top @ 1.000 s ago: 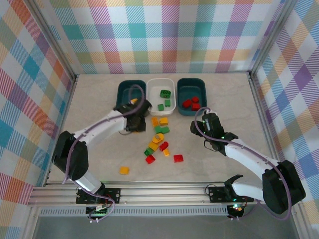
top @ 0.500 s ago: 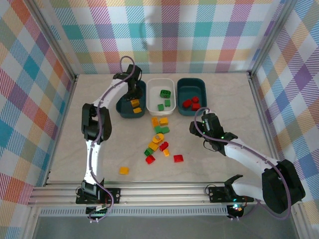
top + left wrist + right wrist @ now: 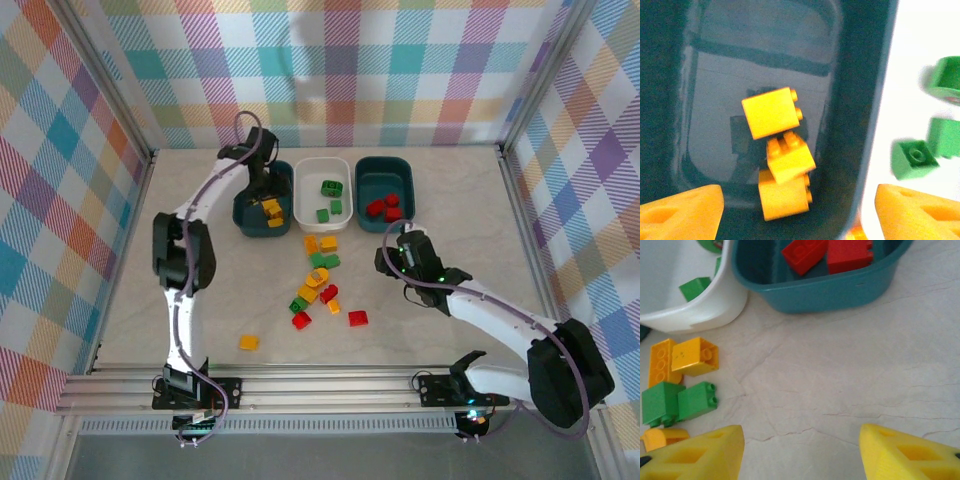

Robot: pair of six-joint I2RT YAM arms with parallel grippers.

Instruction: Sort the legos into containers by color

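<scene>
Three containers stand in a row at the back: a teal tub (image 3: 243,196) with yellow legos (image 3: 271,212), a white tub (image 3: 322,163) with green legos (image 3: 329,199), and a teal tub (image 3: 385,161) with red legos (image 3: 384,207). My left gripper (image 3: 264,190) hangs open over the left teal tub. Between its spread fingers (image 3: 682,212), three yellow bricks (image 3: 771,112) lie loose on the tub floor (image 3: 715,125). My right gripper (image 3: 396,257) stands open and empty above bare table (image 3: 840,380), right of the loose pile (image 3: 318,272) of red, green and yellow legos.
A single yellow brick (image 3: 248,342) and a red brick (image 3: 357,318) lie nearer the front. In the right wrist view a yellow brick (image 3: 695,356) and green bricks (image 3: 677,402) sit left of the fingers. Checked walls enclose the table.
My left arm swung from the pile back to the left teal tub, opened, and a yellow brick now lies in the tub. The right gripper edged slightly left.
</scene>
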